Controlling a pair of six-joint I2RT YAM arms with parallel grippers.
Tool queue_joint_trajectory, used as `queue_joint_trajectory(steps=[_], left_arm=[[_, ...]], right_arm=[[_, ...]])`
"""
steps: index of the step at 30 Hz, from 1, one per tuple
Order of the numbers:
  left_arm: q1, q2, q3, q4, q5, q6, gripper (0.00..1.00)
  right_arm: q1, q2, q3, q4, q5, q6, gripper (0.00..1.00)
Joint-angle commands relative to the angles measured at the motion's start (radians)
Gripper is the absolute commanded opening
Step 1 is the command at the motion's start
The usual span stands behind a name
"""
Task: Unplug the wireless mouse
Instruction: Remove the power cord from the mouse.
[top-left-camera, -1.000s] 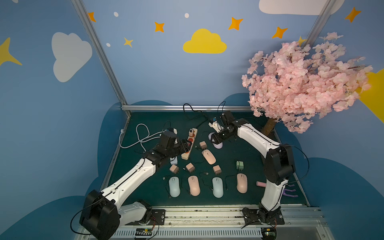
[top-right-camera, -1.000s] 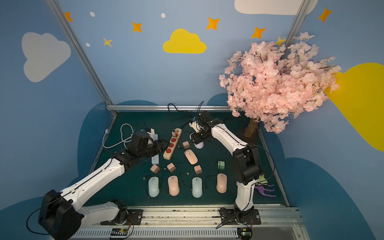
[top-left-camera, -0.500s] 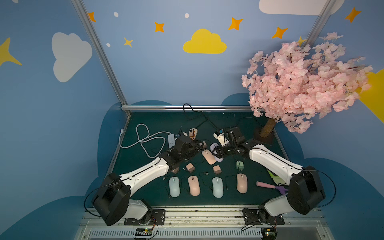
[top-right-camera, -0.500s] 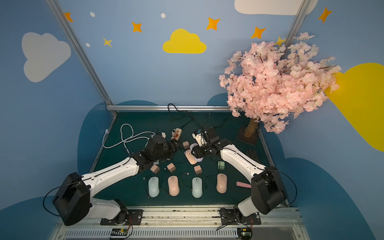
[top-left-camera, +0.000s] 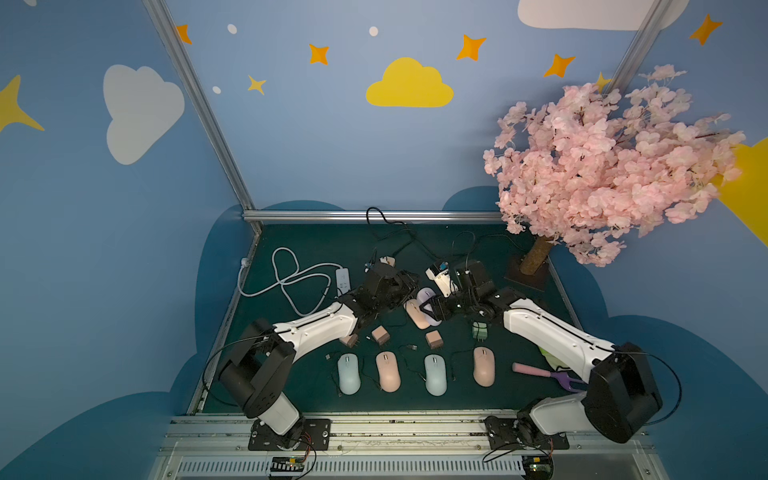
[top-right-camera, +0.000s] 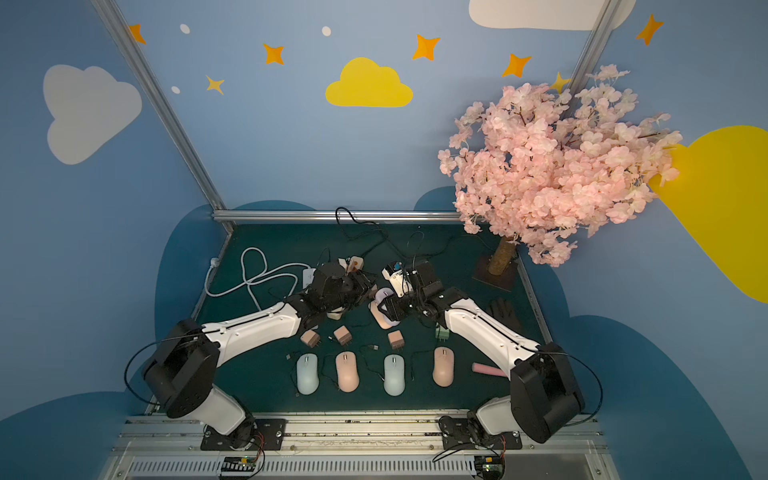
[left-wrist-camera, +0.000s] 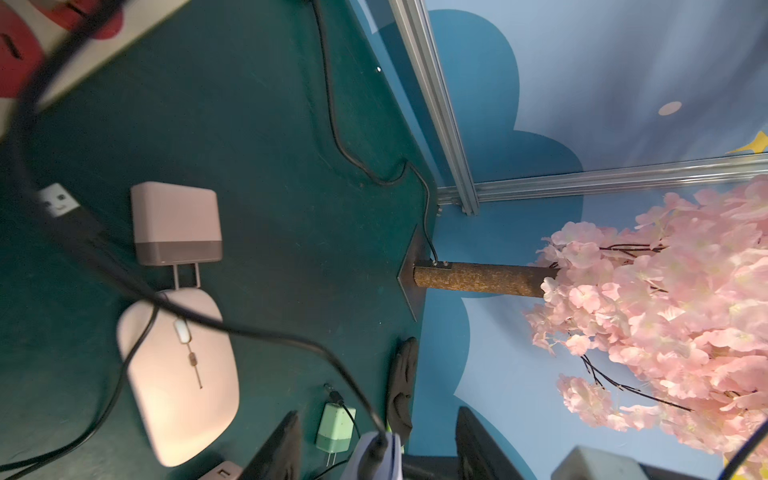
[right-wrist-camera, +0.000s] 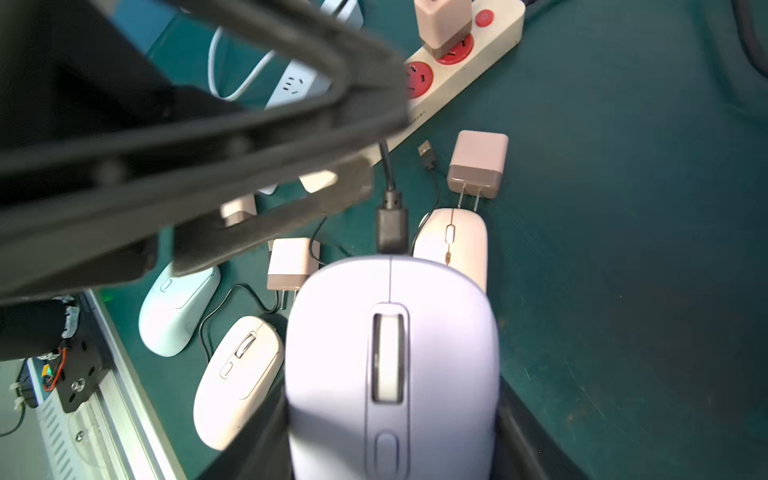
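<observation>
The wireless mouse (right-wrist-camera: 390, 365) is pale lavender, and my right gripper (right-wrist-camera: 395, 451) is shut on its sides, holding it well above the green mat. A black plug (right-wrist-camera: 391, 230) sits in its front end, and its black cable (left-wrist-camera: 266, 336) trails away. My left gripper (left-wrist-camera: 376, 453) is open, with the mouse's (left-wrist-camera: 374, 455) plugged end between its fingers, neither finger touching. In both top views the two grippers meet at mid-table, the left gripper (top-left-camera: 409, 286) facing the right gripper (top-left-camera: 432, 309) across the mouse (top-left-camera: 424, 296).
A pink mouse (top-left-camera: 417, 314) lies below the held one. A cream power strip (right-wrist-camera: 457, 62) with red sockets carries a pink charger. Several mice (top-left-camera: 348, 373) line the front, with loose chargers (top-left-camera: 380, 334) behind. The blossom tree (top-left-camera: 536, 257) stands at the back right.
My right arm has carried the lavender mouse from the back of the mat toward the middle. My left arm has swung right to its plugged end, and its jaws have narrowed.
</observation>
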Motion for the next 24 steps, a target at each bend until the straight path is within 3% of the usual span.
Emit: queue_joint_trajectory(steps=[1, 19, 24], left_arm=[[0.006, 0.029, 0.031, 0.044, 0.028, -0.016, 0.58], [0.03, 0.054, 0.069, 0.046, 0.069, -0.006, 0.37], [0.027, 0.039, 0.068, 0.028, 0.073, 0.008, 0.26]], right_arm=[[0.008, -0.038, -0.012, 0.03, -0.024, -0.019, 0.0], [0.019, -0.081, -0.04, 0.041, -0.039, -0.055, 0.0], [0.02, -0.079, -0.037, 0.041, -0.028, -0.053, 0.0]])
